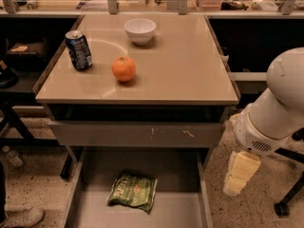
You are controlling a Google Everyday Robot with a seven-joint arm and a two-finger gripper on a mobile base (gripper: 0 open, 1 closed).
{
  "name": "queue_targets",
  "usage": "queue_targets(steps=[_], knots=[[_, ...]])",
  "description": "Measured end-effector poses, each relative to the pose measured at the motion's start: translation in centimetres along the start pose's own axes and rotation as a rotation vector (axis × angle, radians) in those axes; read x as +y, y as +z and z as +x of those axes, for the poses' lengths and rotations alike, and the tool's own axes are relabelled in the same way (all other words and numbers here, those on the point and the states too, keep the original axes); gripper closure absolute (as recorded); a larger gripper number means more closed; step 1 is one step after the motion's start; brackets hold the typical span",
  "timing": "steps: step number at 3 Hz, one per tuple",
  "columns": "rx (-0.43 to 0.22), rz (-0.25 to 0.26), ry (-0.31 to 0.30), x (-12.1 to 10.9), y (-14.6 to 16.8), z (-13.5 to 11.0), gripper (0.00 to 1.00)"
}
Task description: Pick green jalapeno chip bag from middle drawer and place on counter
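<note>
The gripper (236, 182) hangs at the right of the cabinet, outside the open middle drawer (205, 201) and just beyond its right wall, pointing down toward the speckled floor (259, 213). Whether it is open or closed cannot be determined from this view. It is apart from every item on record. The white arm (280, 113) carrying it descends from the right edge of the frame.

The green jalapeno chip bag (133, 191) lies flat on the grey drawer floor, left of centre and well to the left of the gripper. It touches neither side wall.

Above the drawer sits a closed grey drawer front (137, 134) with scratches near its middle. Above that is the counter (185, 70), tan and smooth, with a faint white ring mark.

On the counter:
- An orange (124, 69), left of centre.
- A blue soda can (79, 50), upright, near the left edge.
- A white bowl (140, 31), toward the back.

All three stand apart from one another.
</note>
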State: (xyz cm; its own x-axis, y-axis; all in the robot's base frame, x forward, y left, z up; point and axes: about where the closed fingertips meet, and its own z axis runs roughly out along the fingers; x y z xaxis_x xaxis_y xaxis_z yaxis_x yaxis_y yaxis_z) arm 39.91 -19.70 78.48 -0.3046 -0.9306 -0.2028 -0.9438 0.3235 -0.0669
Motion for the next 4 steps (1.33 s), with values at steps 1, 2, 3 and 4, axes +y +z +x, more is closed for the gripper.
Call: queue_targets(steps=[1, 2, 3, 4], knots=[[-0.032, -0.056, 0.000, 2.0, 3.6, -0.6, 0.00], [-0.073, -0.135, -0.015, 4.2, 9.6, -2.0, 0.00], [-0.119, -0.211, -0.027, 5.4, 13.9, -3.9, 0.00], [-0.122, -0.218, -0.025, 5.5, 14.4, -3.8, 0.00]])
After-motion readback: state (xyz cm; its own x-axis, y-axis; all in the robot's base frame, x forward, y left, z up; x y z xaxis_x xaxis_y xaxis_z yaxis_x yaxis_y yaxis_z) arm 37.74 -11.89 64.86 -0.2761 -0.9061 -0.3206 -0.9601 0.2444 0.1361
